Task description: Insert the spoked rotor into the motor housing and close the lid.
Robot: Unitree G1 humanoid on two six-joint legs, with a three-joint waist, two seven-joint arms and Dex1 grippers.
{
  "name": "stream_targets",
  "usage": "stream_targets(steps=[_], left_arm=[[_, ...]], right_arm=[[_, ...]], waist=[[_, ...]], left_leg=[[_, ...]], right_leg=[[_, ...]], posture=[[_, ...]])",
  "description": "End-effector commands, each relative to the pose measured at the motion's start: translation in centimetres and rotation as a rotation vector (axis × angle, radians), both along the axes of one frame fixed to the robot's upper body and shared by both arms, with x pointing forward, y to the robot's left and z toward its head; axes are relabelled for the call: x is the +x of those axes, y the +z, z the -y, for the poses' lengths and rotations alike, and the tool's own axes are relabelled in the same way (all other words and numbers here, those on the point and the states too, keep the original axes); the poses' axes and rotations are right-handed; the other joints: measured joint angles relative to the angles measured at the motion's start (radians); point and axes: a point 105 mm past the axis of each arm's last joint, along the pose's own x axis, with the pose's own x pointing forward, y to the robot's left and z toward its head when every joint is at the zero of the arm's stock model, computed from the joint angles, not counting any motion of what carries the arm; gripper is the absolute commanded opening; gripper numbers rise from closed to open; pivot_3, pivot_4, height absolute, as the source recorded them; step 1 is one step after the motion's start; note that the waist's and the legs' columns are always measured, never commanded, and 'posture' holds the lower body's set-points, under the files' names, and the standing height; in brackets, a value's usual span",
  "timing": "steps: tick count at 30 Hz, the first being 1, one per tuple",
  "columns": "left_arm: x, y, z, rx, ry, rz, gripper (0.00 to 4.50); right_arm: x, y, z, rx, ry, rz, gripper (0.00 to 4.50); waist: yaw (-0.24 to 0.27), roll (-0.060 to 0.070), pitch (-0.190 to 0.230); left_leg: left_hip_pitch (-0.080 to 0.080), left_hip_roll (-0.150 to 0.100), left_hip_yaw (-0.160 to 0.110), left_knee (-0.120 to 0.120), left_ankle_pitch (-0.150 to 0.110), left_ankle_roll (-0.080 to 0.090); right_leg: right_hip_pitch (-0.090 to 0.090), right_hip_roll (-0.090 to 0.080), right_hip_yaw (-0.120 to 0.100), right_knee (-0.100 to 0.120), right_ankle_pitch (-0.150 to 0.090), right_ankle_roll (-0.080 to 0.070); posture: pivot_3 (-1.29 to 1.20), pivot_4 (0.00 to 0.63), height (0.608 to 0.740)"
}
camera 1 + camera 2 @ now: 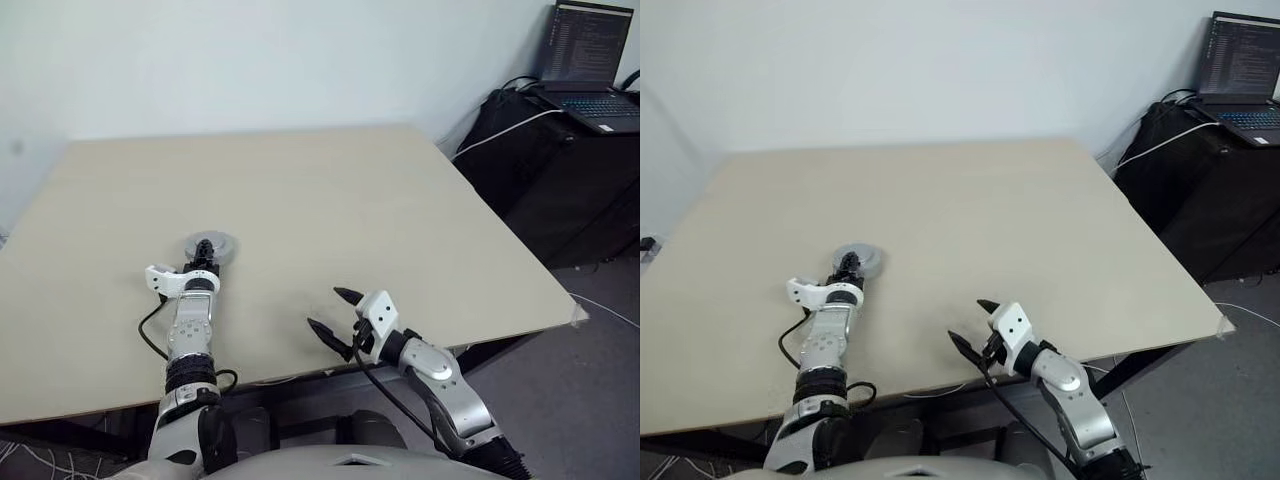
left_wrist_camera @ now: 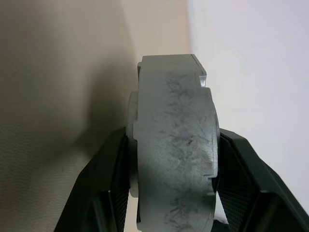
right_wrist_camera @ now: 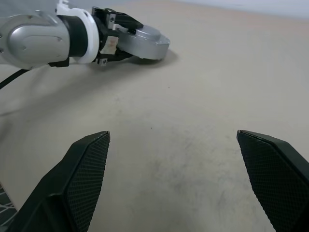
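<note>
— What have you got in your left gripper (image 1: 205, 256)?

— My two black fingers (image 2: 108, 183) are pinching a silver-grey round disc by its rim; I take it for the motor housing with its lid (image 3: 147, 42) closed. From my wrist I see it edge-on, its scuffed rim wedged between the pads. It sits low over the table (image 1: 330, 190), toward the near left part, well in from the left edge.

— Is it resting on the surface?

— I cannot tell; it is close above or just touching.

— And your right gripper (image 1: 334, 311)?

— Spread wide, holding nothing, near the front edge of the table, about midway along it. It points toward my left one, well apart from it.
</note>
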Motion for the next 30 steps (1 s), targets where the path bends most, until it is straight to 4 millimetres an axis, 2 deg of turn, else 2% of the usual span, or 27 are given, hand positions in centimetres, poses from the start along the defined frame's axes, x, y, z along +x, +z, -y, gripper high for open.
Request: stream_targets(steps=[1, 7, 10, 14, 23, 28, 30], left_arm=[[1.7, 2.1, -0.4, 0.069, -0.005, 0.021, 2.09], [1.2, 0.6, -0.9, 0.110, 0.009, -0.092, 2.09], [0.4, -0.3, -1.2, 0.135, 0.013, -0.147, 3.10], [-0.9, -1.1, -1.5, 0.157, 0.009, -0.185, 4.42], [-5.9, -2.1, -2.8, 0.193, -0.010, -0.269, 4.47], [-8.1, -1.4, -1.7, 0.255, -0.155, -0.231, 4.47], [-8.8, -1.0, -1.2, 0.335, -0.233, -0.216, 4.47]], right_arm=[[0.7, 0.9, 0.6, -0.006, -0.023, 0.035, 4.50], [0.6, 1.2, 0.6, -0.010, -0.024, 0.032, 4.50], [0.6, 1.3, 0.5, -0.010, -0.026, 0.030, 4.50], [0.6, 1.4, 0.5, -0.008, -0.029, 0.025, 4.50], [0.7, 1.9, -0.1, 0.017, -0.018, 0.002, 4.50], [1.0, 2.1, -0.1, 0.069, -0.012, -0.049, 4.50], [0.9, 1.9, 0.0, 0.068, -0.014, -0.059, 4.50]], waist=[[0.001, 0.000, 0.000], [-0.001, 0.000, 0.000], [-0.004, 0.001, -0.001], [-0.010, 0.004, -0.004], [-0.030, 0.009, -0.009], [-0.031, 0.011, -0.010], [-0.027, 0.012, -0.011]], left_leg=[[0.000, 0.000, 0.000, 0.000, 0.000, 0.000], [0.007, 0.000, 0.000, 0.000, 0.000, 0.000], [0.014, 0.001, 0.000, -0.001, 0.000, 0.001], [0.015, 0.001, 0.001, -0.001, -0.001, 0.001], [0.018, 0.002, 0.003, -0.004, -0.003, -0.001], [0.019, 0.003, 0.004, -0.004, -0.004, -0.001], [0.019, 0.003, 0.004, -0.004, -0.004, -0.001]], right_leg=[[0.000, 0.000, 0.000, 0.000, 0.000, 0.000], [0.007, 0.000, 0.000, 0.000, 0.000, 0.000], [0.013, -0.001, 0.000, 0.000, 0.000, 0.000], [0.013, -0.003, 0.000, 0.000, 0.000, 0.000], [0.012, -0.002, 0.001, 0.000, -0.001, -0.002], [0.012, -0.003, 0.002, 0.000, -0.001, -0.002], [0.012, -0.003, 0.002, 0.000, -0.001, -0.002]], posture=[[0.00, 0.000, 0.740], [0.00, 0.000, 0.740], [0.00, 0.000, 0.740], [0.00, 0.000, 0.740], [0.00, 0.000, 0.740], [0.00, 0.000, 0.740], [0.00, 0.000, 0.740]])
